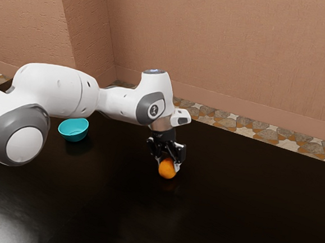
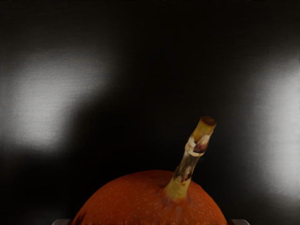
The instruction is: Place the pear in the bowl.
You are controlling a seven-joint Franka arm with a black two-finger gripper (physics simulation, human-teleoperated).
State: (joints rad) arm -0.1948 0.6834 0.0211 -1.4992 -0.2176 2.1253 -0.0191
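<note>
Clamping the round, speckled orange pear point(image 1: 167, 171) from two sides, the black two-finger gripper point(image 1: 169, 165) points down at the glossy black table point(image 1: 246, 201), well apart from the smooth, round turquoise bowl point(image 1: 74, 137) toward the exterior view's left.

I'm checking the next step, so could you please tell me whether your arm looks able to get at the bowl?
Probably yes: the bowl stands upright, mouth open, toward the exterior view's left, and I see no obstacle between it and my tool, which grips the pear.
</note>
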